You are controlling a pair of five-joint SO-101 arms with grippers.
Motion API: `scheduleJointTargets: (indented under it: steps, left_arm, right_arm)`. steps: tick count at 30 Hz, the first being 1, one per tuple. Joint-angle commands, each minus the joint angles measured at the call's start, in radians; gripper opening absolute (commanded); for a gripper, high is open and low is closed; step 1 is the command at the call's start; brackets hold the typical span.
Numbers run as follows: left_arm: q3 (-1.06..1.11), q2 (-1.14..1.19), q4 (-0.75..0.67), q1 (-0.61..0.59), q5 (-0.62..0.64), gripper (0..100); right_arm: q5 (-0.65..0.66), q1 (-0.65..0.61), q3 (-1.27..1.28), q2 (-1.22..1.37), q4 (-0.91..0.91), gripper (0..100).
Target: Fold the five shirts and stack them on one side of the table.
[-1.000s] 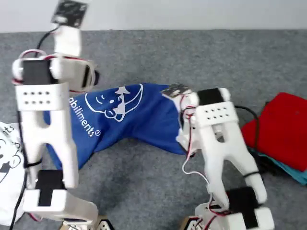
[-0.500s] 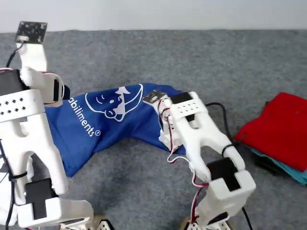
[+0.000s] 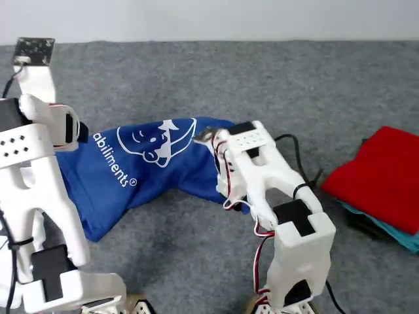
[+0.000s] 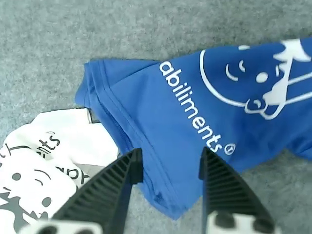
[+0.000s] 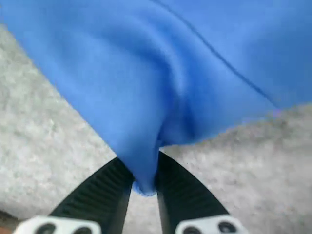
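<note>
Matt blue cloth shirt [image 3: 137, 176], rough grey felt tabletop [image 3: 294, 85], smooth white plastic right arm [image 3: 288, 190]

R gripper [image 5: 145, 170] had its two black ribbed fingers [image 5: 102, 190] pinched tight on a fold of the blue shirt [image 5: 185, 63], w/ a bit of cloth squeezed between them. Fabric bunched into creases right at the jaws, and a seam line ran across it. Grey felt-like table [image 5: 44, 146] lay under the shirt on both sides.
</note>
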Motion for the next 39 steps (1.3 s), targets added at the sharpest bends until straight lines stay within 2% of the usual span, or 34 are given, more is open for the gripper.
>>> scheduleJointTargets:
  steps: [1,6,9,16,23,30,36,39]
  left_arm:
    - [0.041,-0.091,0.021,-0.008,-0.074,20]
    - [0.255,-0.176,0.020,-0.005,-0.227,20]
    - [0.418,-0.190,0.009,-0.005,-0.310,20]
    - [0.680,-0.189,-0.175,0.002,-0.361,20]
    - [0.696,-0.190,-0.055,0.112,-0.414,20]
    - [0.802,-0.137,-0.293,0.138,-0.411,20]
    - [0.803,0.072,-0.381,0.129,-0.407,20]
    - [0.756,0.161,-0.410,0.086,-0.354,20]
  right_arm:
    - [0.020,0.077,-0.183,-0.058,0.136,0.9]
    - [0.092,0.180,-0.390,-0.160,0.286,0.9]
    - [0.121,0.225,-0.423,-0.217,0.305,0.9]
    - [0.152,0.303,-0.425,-0.364,0.305,0.9]
    - [0.150,0.318,-0.460,-0.519,0.303,1.0]
    - [0.153,0.326,-0.463,-0.607,0.303,1.0]
    - [0.153,0.326,-0.463,-0.651,0.303,1.0]
    - [0.155,0.326,-0.463,-0.671,0.303,1.0]
